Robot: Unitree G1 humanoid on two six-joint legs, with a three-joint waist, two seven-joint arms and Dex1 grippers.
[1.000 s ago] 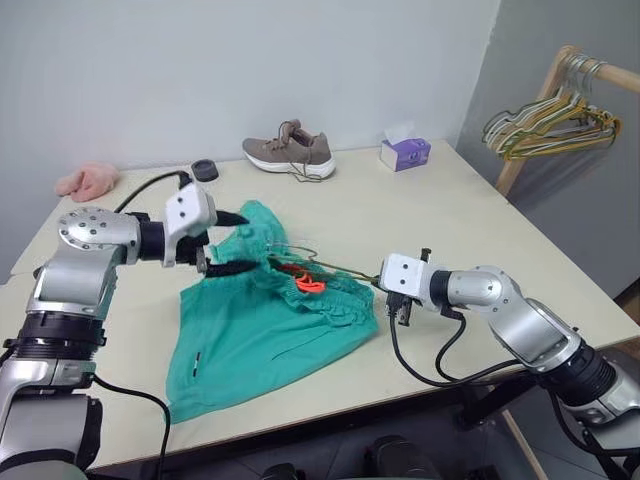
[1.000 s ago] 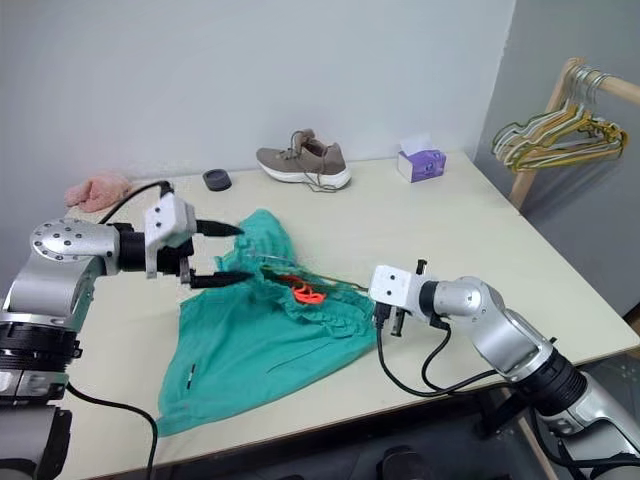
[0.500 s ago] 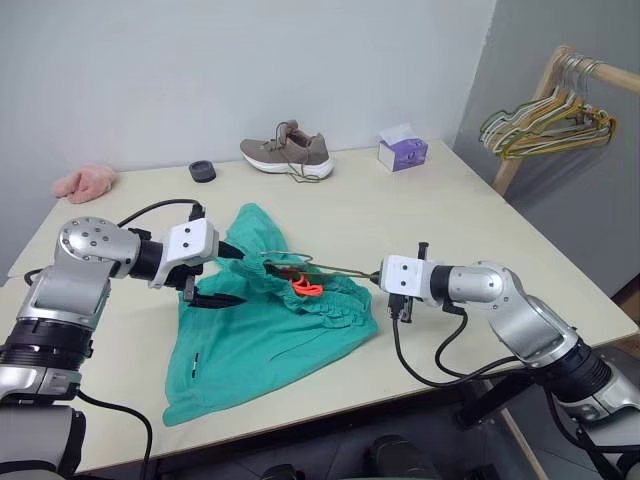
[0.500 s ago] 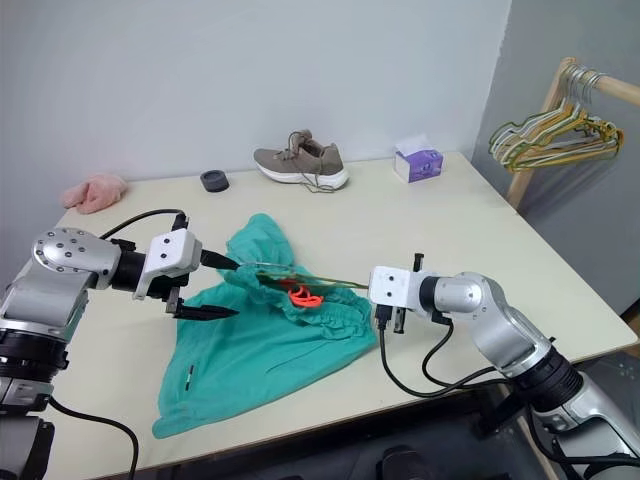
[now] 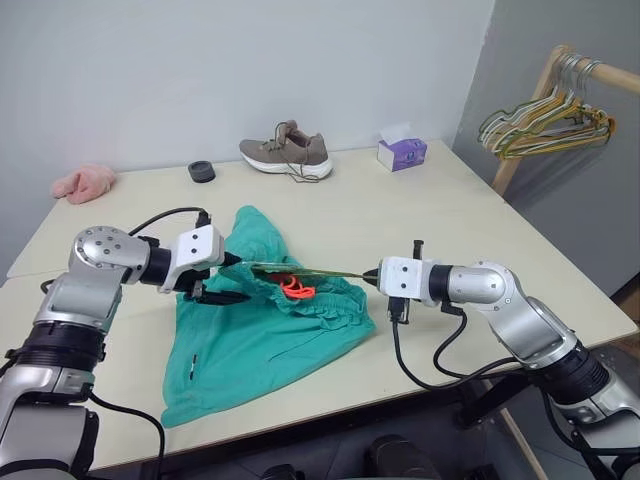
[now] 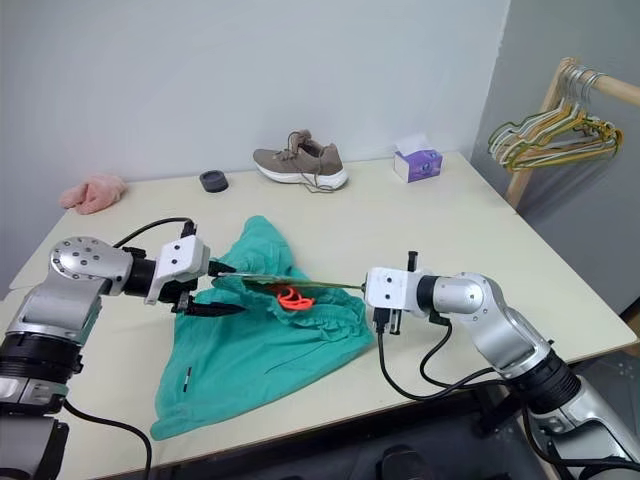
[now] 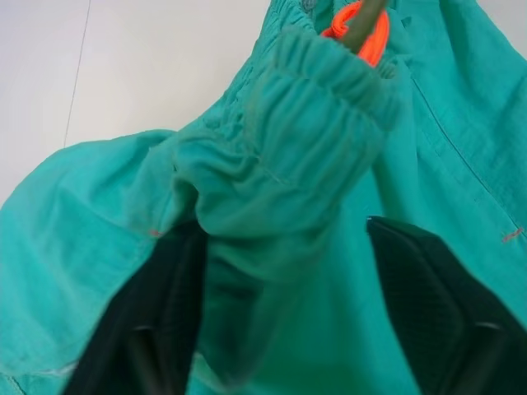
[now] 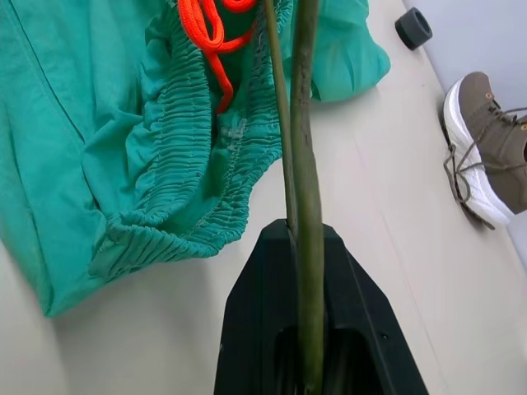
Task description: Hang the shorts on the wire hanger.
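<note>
on the table (image 5: 420, 215), shorts (image 5: 260, 335) bunched

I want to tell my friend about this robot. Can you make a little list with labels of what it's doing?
Left tool: fingers either side of the gathered waistband, not yet pinching
Right tool: shut on the wire hanger
Wire hanger: reaches over the shorts near the orange loop
Shorts: lying on the table
Far side: shoe, tissue box

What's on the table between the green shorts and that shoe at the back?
Nothing: in the left eye view a bare strip of table separates the shorts from the shoe. The small black disc sits off to the shoe's side.
</note>
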